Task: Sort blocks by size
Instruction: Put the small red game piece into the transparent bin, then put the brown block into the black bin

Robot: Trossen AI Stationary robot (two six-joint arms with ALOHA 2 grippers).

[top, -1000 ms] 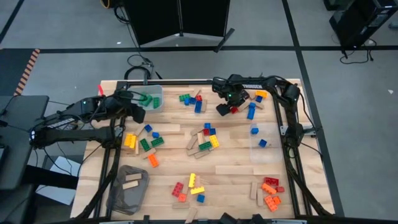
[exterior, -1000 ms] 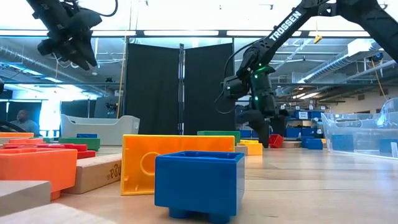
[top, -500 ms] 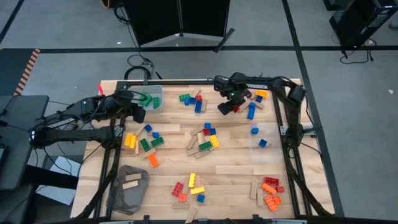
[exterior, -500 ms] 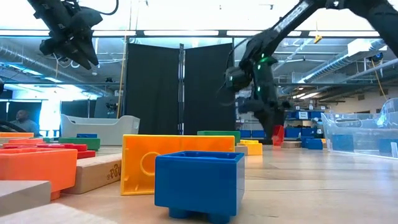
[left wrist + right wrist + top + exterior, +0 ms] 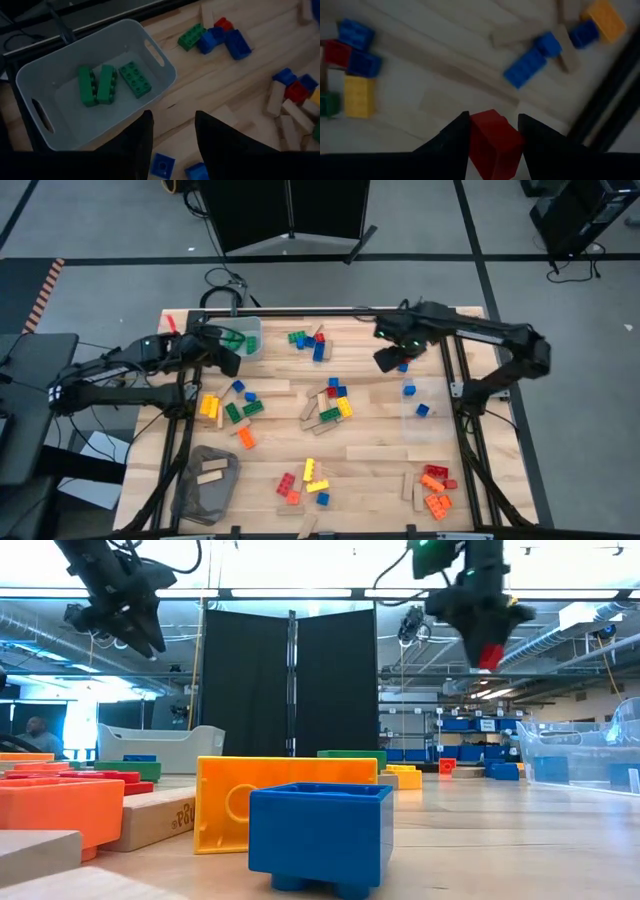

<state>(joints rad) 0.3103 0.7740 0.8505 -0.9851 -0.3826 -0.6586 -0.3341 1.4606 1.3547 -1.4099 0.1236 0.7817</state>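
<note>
Studded bricks and tan wooden pieces lie scattered over the wooden table (image 5: 370, 430). My right gripper (image 5: 388, 360) hangs high over the table's far right part, shut on a small red brick (image 5: 495, 137), which the low view also shows as the red brick (image 5: 490, 652). My left gripper (image 5: 228, 363) hovers at the far left, next to a pale bin (image 5: 95, 90) holding three green bricks (image 5: 107, 82). Its fingers stand open around my left gripper's midpoint (image 5: 172, 145) with nothing between them. My right gripper pinches the red brick by two opposite side faces (image 5: 476, 131) between its two fingers. The fingers come from above and point down. The brick sticks out below the fingertips (image 5: 478, 628), lifted well clear of the table.
A clear bin (image 5: 425, 402) with blue bricks stands at the right. A grey bin (image 5: 205, 480) with wooden pieces stands at the near left. Brick clusters lie at the far middle (image 5: 308, 340), the centre (image 5: 330, 405), the near middle (image 5: 305, 480) and the near right (image 5: 435, 485).
My right gripper stood at table level around the red brick, took hold of it and rose steeply, going toward the table's right edge. The brick now hangs high above the table. My left gripper has stayed by the pale bin.
</note>
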